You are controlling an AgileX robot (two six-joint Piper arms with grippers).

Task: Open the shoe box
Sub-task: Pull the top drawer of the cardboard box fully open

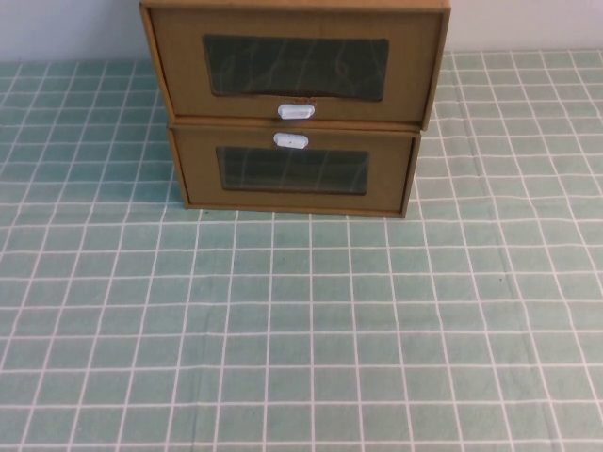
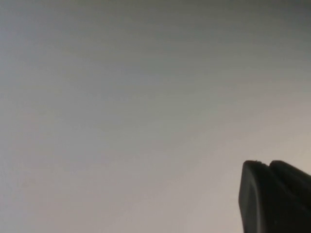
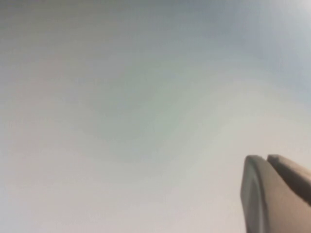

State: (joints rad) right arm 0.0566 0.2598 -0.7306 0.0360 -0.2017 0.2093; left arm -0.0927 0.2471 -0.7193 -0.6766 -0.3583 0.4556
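Nearest item: left gripper (image 2: 268, 167), out of the high view and seen only from its own wrist camera, dark fingers (image 2: 252, 194) pressed together with just a thin seam between them, nothing held, facing a blank pale surface. Right gripper (image 3: 266, 160): likewise absent from the high view, pale fingers (image 3: 255, 194) closed on nothing, facing the same kind of featureless background. Counter (image 1: 283, 330): covered in a green cloth with a white grid, bare across the whole near and middle stretch. Far middle of the counter: lower shoe box (image 1: 297, 198), brown card, standing on the cloth, front flap shut, dark window (image 1: 292, 170) in the front and a white handle (image 1: 291, 141) at its top edge. Stacked directly on it: upper shoe box (image 1: 415, 66), same make, also shut, its white pull tab (image 1: 295, 111) at the bottom edge of its front, so the two tabs sit just apart, one above the other. Behind: plain pale wall (image 1: 66, 28). Step in hand, by judgement: none begun; both boxes are closed and neither arm has reached out. The next move calls for bringing a gripper forward to one tab, parting the fingers to pinch it, then swinging the flap open. Nothing blocks the approach; the closeness of the two tabs is the one hazard.
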